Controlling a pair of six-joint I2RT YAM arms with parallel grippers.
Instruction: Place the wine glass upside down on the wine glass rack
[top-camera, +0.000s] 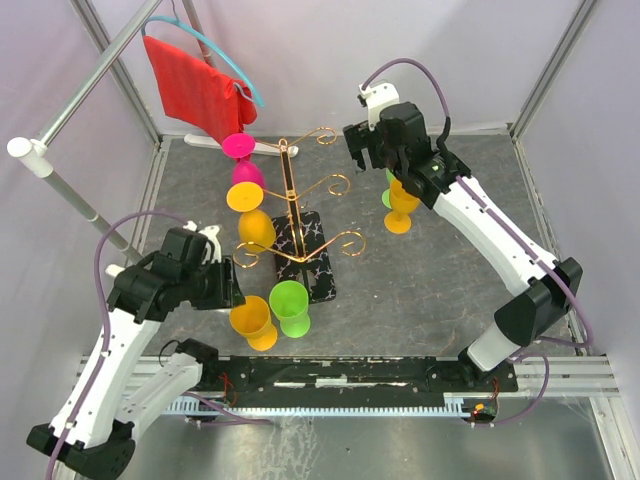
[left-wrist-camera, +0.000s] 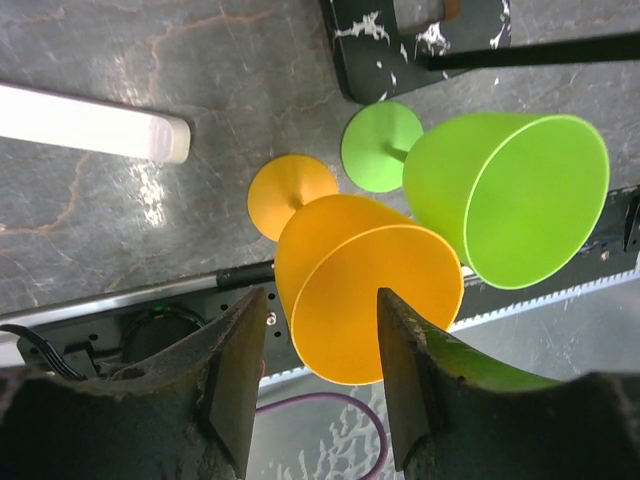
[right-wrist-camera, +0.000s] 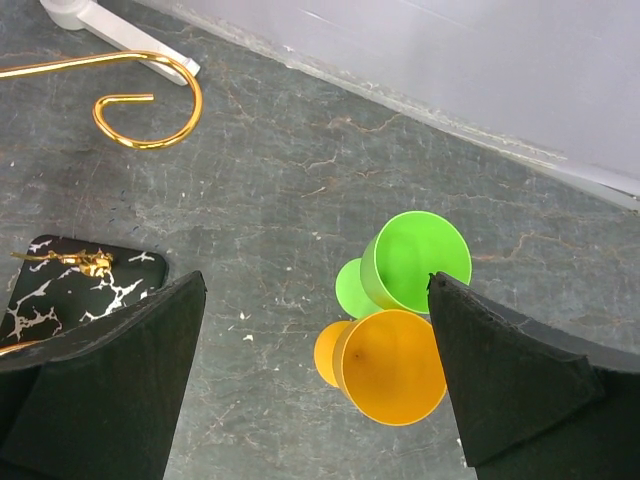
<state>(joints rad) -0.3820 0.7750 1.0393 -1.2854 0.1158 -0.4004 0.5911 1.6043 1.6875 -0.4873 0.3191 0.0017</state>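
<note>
The gold wire wine glass rack (top-camera: 292, 205) stands mid-table on its black marbled base (top-camera: 318, 262), with one pink and one orange glass (top-camera: 256, 230) hanging upside down on its left arms. An orange glass (top-camera: 252, 320) and a green glass (top-camera: 290, 305) stand upright in front of the base. My left gripper (top-camera: 222, 285) is open and empty; in the left wrist view (left-wrist-camera: 320, 370) the orange glass (left-wrist-camera: 365, 285) sits just beyond the fingertips, with the green one (left-wrist-camera: 505, 195) beside it. My right gripper (top-camera: 380, 155) is open wide and empty above another orange glass (right-wrist-camera: 390, 365) and green glass (right-wrist-camera: 415, 260).
A red cloth (top-camera: 200, 88) on a blue hanger hangs from a metal rail at the back left. A white bar (left-wrist-camera: 90, 120) lies on the table left of the rack. A rack scroll (right-wrist-camera: 150, 110) and a base corner (right-wrist-camera: 70, 290) show in the right wrist view.
</note>
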